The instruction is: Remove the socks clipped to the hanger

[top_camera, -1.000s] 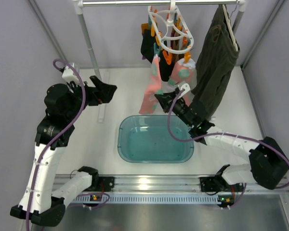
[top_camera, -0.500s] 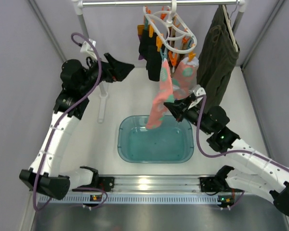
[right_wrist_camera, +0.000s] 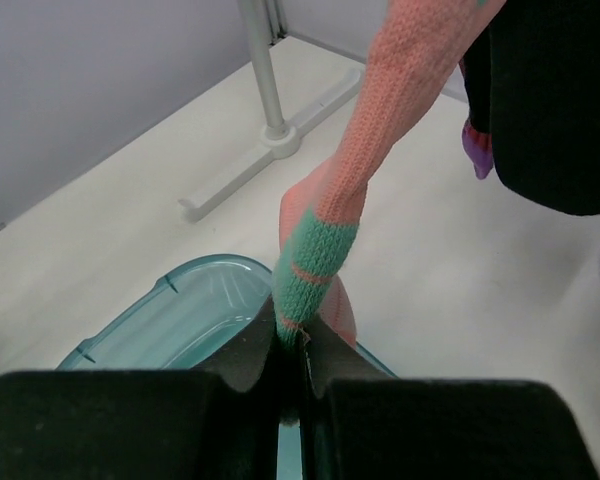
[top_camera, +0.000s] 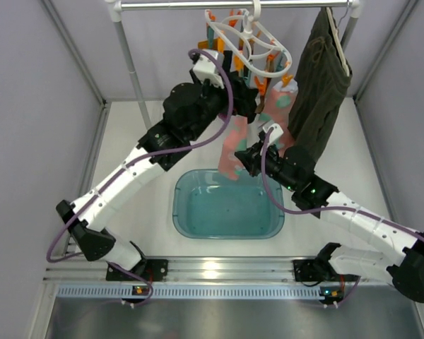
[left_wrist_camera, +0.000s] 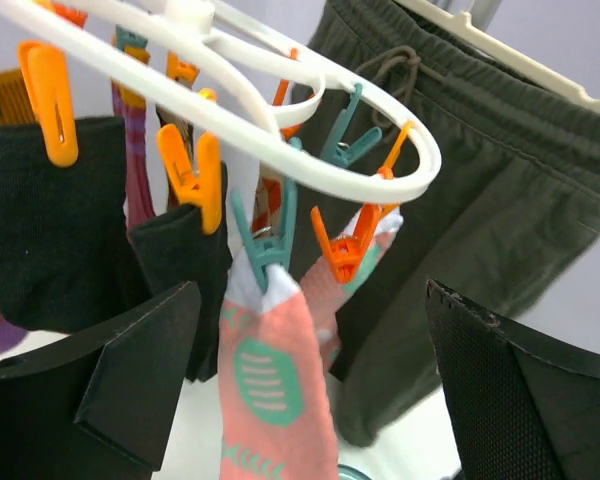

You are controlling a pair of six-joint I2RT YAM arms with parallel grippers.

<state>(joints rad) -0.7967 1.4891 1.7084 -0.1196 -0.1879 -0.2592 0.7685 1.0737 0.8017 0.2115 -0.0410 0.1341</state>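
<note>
A: R gripper (right_wrist_camera: 298,346), status?
B: Jaws pressed together on a teal patch partway down a pink sock (right_wrist_camera: 348,190). The sock's pulled taut, running up and out of the wrist view. Its toe end sits over the teal basin (right_wrist_camera: 170,318), near the rim.
A: And the top end?
B: Clipped. A teal clip (left_wrist_camera: 264,236) on the white ring hanger (left_wrist_camera: 310,95) bites its cuff. An orange clip (left_wrist_camera: 344,248) just beside it holds a 2nd pink sock (top_camera: 279,104).
A: L gripper?
B: L gripper (left_wrist_camera: 312,340) is spread wide w/ nothing in it. Its fingers (left_wrist_camera: 130,385) sit either side of the clipped cuff, just below the clips. No contact that I can see.
A: Other socks?
B: Two black socks (left_wrist_camera: 50,225) hang on orange clips at the ring's left. There's a purple-edged sock (left_wrist_camera: 132,165) btwn them, mostly hidden, so can't read its pattern.
A: Where's the hanger itself?
B: Hooked on the rail (top_camera: 198,4) at the back of the table, above and behind the basin. In the top view the ring looks tilted. Olive trousers (top_camera: 316,85) on a pale hanger hang just to its right on the same rail.
A: The arms in the top view?
B: L arm reaches up from the left and covers the black socks. R arm comes in low from the right, w/ its gripper at the basin's far edge.
</note>
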